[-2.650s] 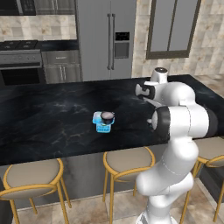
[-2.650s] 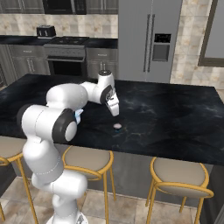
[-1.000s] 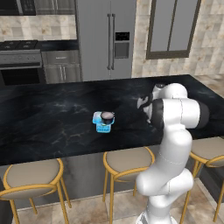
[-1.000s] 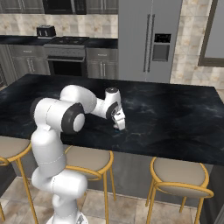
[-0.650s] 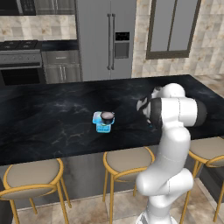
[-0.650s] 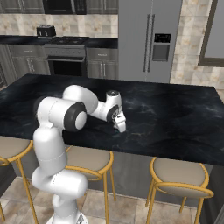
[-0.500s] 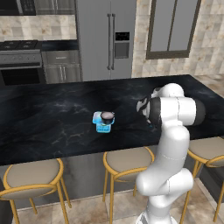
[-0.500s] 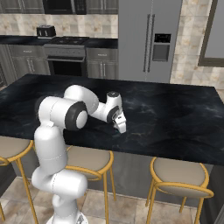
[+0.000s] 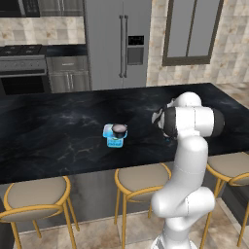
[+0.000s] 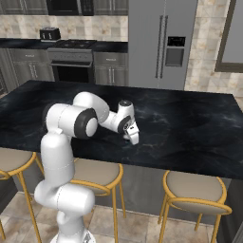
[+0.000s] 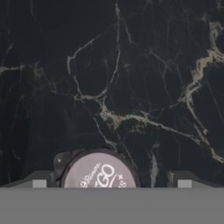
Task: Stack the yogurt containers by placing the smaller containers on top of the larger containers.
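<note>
Small round yogurt cup (image 11: 99, 171) with pale pinkish lid, standing upright on the black marble table (image 11: 131, 78), directly between the jaws. Jaws spread fully wide, one finger tip (image 11: 40, 181) well clear on either side of the cup, gripping nothing. Farther left on the table, blue squarish tub (image 9: 115, 137) carrying another dark cup (image 9: 118, 129).

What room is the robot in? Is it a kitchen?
Yes, it looks like a home kitchen. There is a tall steel fridge, an oven with a stove top, and a long black marble counter with round stools tucked under it.
</note>
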Controlling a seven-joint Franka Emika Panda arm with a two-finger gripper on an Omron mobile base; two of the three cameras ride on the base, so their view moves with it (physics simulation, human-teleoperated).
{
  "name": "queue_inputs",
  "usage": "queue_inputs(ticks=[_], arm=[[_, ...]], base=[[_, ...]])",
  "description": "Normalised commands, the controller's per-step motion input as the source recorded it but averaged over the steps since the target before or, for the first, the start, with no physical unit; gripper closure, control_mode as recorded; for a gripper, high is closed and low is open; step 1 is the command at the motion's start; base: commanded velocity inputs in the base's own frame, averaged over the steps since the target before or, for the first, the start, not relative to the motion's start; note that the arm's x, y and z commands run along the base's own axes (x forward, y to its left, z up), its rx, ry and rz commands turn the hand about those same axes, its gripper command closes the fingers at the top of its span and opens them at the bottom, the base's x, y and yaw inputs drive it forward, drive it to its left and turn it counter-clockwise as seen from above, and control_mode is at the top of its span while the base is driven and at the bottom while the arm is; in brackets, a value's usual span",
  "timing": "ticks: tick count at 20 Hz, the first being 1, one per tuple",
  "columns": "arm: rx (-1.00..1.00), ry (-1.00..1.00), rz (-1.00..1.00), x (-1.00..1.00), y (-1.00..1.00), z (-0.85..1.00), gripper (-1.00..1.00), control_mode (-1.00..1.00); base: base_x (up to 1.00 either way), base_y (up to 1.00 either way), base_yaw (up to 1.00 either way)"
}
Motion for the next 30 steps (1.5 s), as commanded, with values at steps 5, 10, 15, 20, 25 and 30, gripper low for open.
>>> queue_inputs(ticks=[5,10,15,20,25,30], arm=[[0.00,0.00,0.00,0.01,0.01,0.00,-1.00,-1.00],[0.00,0.00,0.00,0.12,0.08,-0.01,-1.00,-1.00],[0.00,0.00,0.00,0.03,0.00,-0.01,-1.00,-1.00],[0.00,0.00,0.00,0.01,0.00,-0.03,-1.00,-1.00],[-0.01,0.00,0.00,0.03,0.00,-0.14,-1.00,-1.00],[-0.01,0.00,0.00,0.07,0.00,-0.14,-1.00,-1.00]], base=[[0.00,0.00,0.00],[0.00,0.00,0.00],[0.00,0.00,0.00],[0.00,0.00,0.00],[0.00,0.00,0.00],[0.00,0.00,0.00]])
